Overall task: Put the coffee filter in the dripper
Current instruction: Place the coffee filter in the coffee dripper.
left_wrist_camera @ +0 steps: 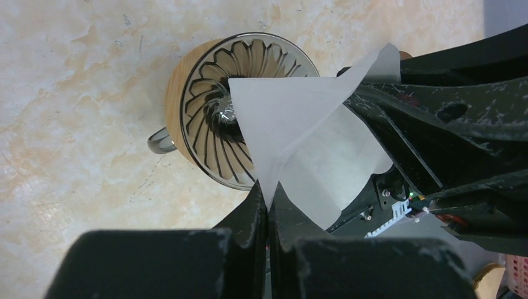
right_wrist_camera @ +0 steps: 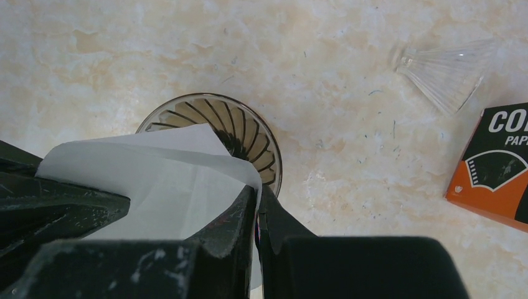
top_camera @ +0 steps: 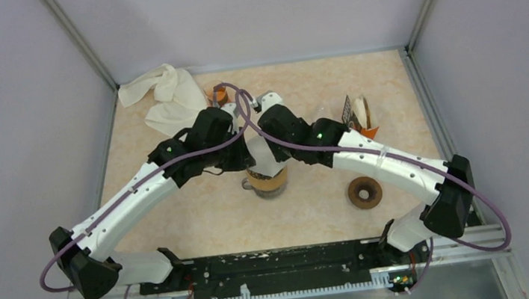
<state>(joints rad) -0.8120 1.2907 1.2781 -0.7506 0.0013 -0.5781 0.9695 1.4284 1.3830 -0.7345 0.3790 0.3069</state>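
A white paper coffee filter (left_wrist_camera: 292, 118) hangs spread between both grippers, just above the dripper (left_wrist_camera: 212, 118), a ribbed glass cone on a wooden collar. My left gripper (left_wrist_camera: 269, 190) is shut on one edge of the filter. The right gripper (right_wrist_camera: 256, 192) is shut on the opposite edge (right_wrist_camera: 187, 168), with the dripper (right_wrist_camera: 249, 134) below it. From above, the filter (top_camera: 262, 156) shows between the two wrists, over the dripper (top_camera: 268, 183) at the table's middle. The filter's lower part covers much of the dripper's mouth.
A crumpled white cloth (top_camera: 165, 93) lies at the back left. An orange-and-black filter box (right_wrist_camera: 495, 165) and a second clear glass cone (right_wrist_camera: 445, 68) lie to the right. A brown ring (top_camera: 365, 192) sits at the front right.
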